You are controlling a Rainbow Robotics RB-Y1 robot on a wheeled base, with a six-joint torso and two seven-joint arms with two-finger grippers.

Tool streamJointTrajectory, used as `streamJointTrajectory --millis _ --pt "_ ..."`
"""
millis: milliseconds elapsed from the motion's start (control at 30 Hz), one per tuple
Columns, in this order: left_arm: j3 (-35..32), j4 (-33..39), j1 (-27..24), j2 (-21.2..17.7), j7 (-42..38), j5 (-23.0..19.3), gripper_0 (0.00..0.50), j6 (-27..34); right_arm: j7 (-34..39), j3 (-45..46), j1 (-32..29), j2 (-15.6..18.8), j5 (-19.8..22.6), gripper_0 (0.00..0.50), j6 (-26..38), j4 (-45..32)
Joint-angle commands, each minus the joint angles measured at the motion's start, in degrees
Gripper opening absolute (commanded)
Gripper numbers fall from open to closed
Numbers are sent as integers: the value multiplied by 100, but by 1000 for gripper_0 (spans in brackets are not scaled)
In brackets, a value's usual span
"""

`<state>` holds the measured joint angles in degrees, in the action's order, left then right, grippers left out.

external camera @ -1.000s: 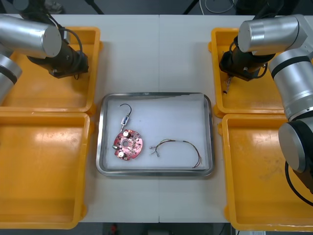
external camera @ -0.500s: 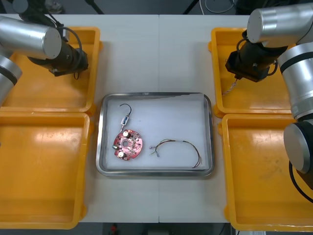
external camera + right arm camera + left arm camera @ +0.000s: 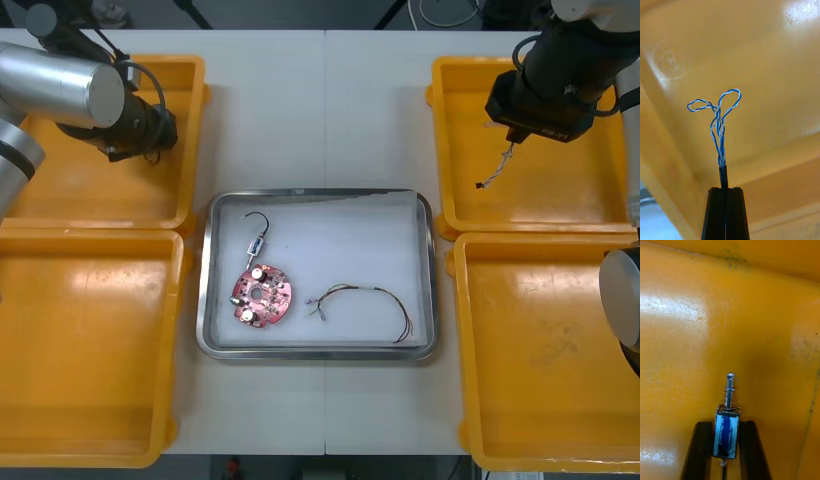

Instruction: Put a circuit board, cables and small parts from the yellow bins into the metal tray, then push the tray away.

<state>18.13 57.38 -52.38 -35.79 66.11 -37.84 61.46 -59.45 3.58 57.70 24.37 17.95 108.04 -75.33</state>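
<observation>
Pinching limp, light cable (image 3: 718, 123) by its black end in right claw (image 3: 726, 189); likely to swing. Clamping rigid metal part (image 3: 726, 437) across its body in left claw (image 3: 726, 424).

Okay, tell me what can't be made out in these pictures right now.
Front view: the thin cable in the metal tray is too fine to tell its colours.
Front view: the right claw, gripping the twisted cable, is hidden under its wrist.
Left wrist view: the left claw covers the small metal part's sides.
</observation>
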Motion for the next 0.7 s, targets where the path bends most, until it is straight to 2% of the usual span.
streamJointTrajectory --millis 33,367,467,700 --pt "129 36 114 45 473 48 2 -82 -313 143 -163 296 463 0 196 -905" --pt "-91 80 105 -95 517 -40 0 32 -630 -235 -699 507 1465 0 196 -2689" --pt "-328 238 105 -166 543 -48 1 314 -981 -578 -840 622 1641 0 196 -3172" --pt "-1066 933 105 -368 535 -48 0 1403 -1799 -1465 -989 648 1685 0 196 -4174"
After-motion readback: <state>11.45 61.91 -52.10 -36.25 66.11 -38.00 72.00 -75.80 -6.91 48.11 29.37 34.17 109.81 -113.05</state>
